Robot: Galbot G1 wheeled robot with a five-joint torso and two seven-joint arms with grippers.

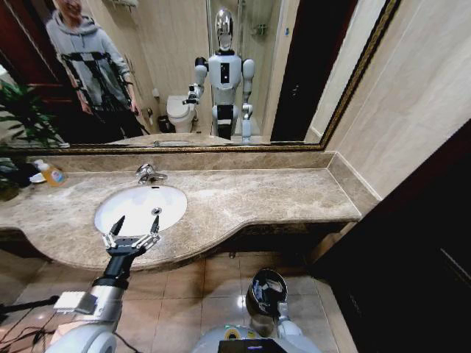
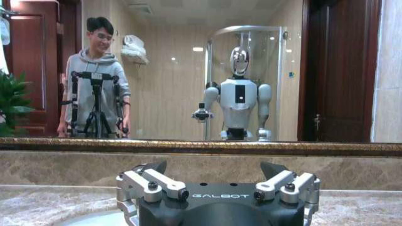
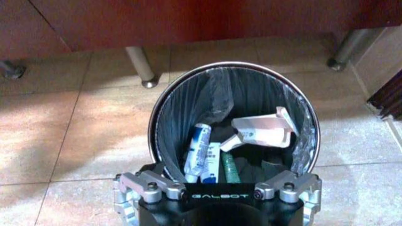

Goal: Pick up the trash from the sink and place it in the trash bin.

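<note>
1. Hovering spread and empty, left gripper (image 1: 132, 229) sits at the sink (image 1: 176, 197) front rim.
2. Right gripper (image 3: 217, 176), fingers apart, hangs over trash bin (image 3: 164, 99); trash (image 3: 199, 149) lies directly beneath.
3. Tubes look light, slick: pinch mid-length. Wrapper crumples.

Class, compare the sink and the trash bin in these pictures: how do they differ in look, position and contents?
The sink is a white oval basin set in the marble countertop; the trash bin is a dark round can on the tiled floor. The sink looks bare inside, while the bin's black liner holds trash: white-and-blue tubes, a green tube, a crumpled wrapper. Both are open-topped, with a gripper poised above.
</note>
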